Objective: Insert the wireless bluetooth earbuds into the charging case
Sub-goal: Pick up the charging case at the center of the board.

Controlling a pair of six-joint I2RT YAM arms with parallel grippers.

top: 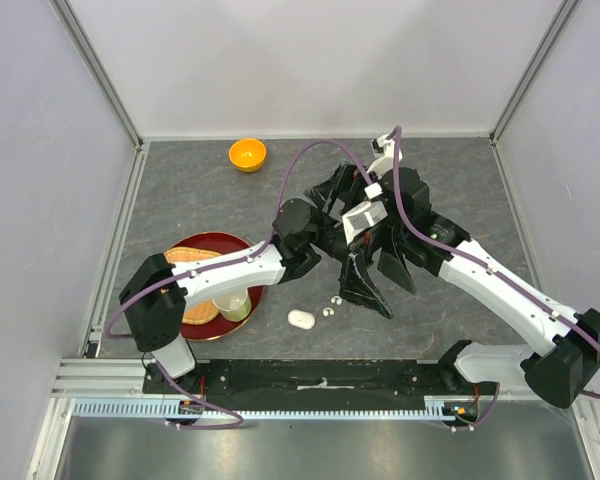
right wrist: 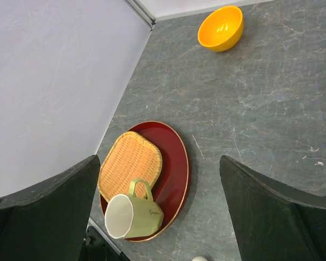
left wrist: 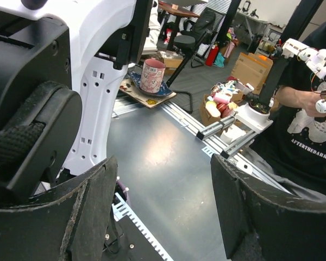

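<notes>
Grey stone-patterned tabletop (top: 430, 160) fills your workspace, closed in by pale panels (top: 40, 150). Near its front edge a white charging case (top: 301, 319) lies on the bare surface. Two tiny pale earbuds (top: 328, 311) lie just beside it on its right, outside the case and apart from both arms.

Your left gripper (left wrist: 163, 163) is up off the table and points out past the front rail (top: 100, 378). Its black fingers (left wrist: 92, 212) stand moderately apart with nothing between them. Your right gripper (right wrist: 158, 163) looks down on the left half of the table, jaws spread wide and empty.

In that view a red plate (right wrist: 179, 163) carries a woven tray (right wrist: 130, 163) and a pale green mug (right wrist: 136, 215). You can see a line of script on the mug's side, too small to read. An orange bowl (right wrist: 221, 28) sits alone near the back wall. Beyond the rail, your left wrist view shows a person (left wrist: 315, 103) in a black T-shirt (left wrist: 309, 157) printed AFTERTHEDARK.
</notes>
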